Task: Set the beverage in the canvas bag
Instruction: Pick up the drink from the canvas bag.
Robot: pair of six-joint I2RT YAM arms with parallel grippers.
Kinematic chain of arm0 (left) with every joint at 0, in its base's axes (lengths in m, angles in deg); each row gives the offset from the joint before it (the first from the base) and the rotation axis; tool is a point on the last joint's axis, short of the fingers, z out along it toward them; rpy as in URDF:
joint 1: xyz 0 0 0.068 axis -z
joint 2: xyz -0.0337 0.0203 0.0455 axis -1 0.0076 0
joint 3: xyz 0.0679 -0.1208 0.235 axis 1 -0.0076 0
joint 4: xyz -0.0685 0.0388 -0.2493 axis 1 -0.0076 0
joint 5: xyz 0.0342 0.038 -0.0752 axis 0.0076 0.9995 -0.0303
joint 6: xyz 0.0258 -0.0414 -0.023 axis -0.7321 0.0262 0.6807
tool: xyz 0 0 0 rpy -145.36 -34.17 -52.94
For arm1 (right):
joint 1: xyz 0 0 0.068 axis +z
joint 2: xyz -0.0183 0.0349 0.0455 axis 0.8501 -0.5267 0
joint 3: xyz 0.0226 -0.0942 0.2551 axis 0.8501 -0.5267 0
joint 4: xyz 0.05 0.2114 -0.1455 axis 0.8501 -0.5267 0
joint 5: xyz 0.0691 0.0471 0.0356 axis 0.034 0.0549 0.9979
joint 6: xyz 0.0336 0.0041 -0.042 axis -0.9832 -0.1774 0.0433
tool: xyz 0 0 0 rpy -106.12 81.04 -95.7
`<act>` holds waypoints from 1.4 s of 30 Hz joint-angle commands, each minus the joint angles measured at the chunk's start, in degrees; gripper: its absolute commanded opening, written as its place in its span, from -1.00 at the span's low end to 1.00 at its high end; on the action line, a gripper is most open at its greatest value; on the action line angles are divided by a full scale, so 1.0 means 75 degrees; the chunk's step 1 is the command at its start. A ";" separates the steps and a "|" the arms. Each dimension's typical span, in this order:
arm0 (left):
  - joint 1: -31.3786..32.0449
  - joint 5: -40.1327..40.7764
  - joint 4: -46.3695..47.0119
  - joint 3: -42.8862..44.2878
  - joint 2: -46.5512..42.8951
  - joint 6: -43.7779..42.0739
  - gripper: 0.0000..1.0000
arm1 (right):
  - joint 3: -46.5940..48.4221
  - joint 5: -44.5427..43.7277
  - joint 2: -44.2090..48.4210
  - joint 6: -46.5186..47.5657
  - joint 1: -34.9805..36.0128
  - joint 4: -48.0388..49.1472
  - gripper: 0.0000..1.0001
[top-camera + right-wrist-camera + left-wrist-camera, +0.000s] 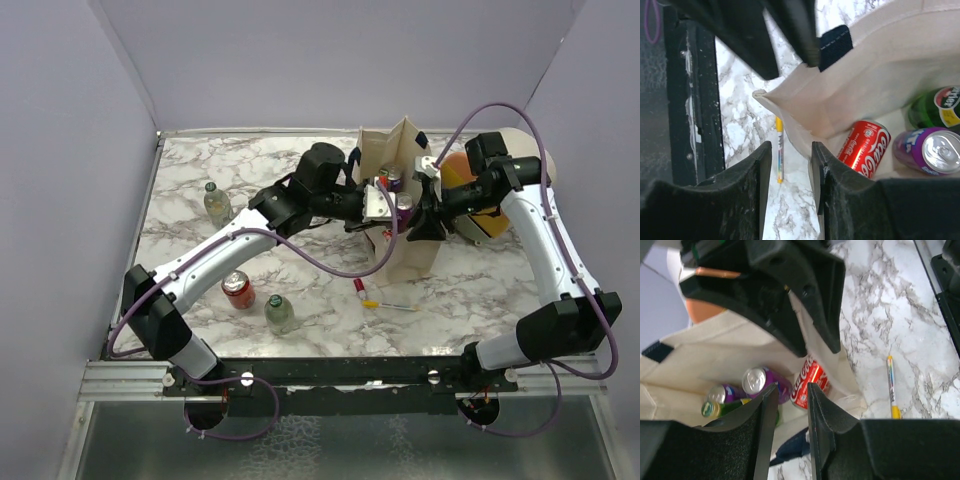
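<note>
The beige canvas bag (pixel 415 255) stands upright at the table's middle right, its mouth open. My left gripper (pixel 385 205) hangs over the mouth, open and empty (pixel 792 390). In the bag lie a red Coca-Cola can (pixel 810 382), a purple can (pixel 760 380), another can (pixel 719 394) and a green bottle (pixel 712 409). My right gripper (pixel 425 208) is at the bag's right rim, jaws apart (pixel 791 147). The bag's wall (pixel 880 75) runs between them against one finger. The red can (pixel 865 147) and the purple can (pixel 927 150) also show there.
On the table's left stand a green bottle (pixel 217 203), a red can (pixel 238 290) and a clear bottle (pixel 279 313). A yellow pen (pixel 385 303) lies in front of the bag. A cream-and-orange container (pixel 480 190) stands to the right of the bag.
</note>
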 commanded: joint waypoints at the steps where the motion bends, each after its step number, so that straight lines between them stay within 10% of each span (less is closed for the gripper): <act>1: -0.0313 -0.0035 -0.0051 -0.0242 -0.0331 0.0159 -0.33 | -0.0048 0.0192 -0.0033 -0.0077 0.0249 0.0044 -0.31; 15: -0.0381 -0.0758 -0.0957 -0.0605 -0.0267 -0.0993 -0.23 | -0.0646 -0.0018 0.0423 -0.0133 0.0349 -0.0145 -0.76; 42: -0.0369 -0.1843 -0.2584 -0.0204 0.0439 -0.3643 -0.25 | -0.2483 -0.0001 0.0868 -0.0315 0.0350 0.0276 -0.81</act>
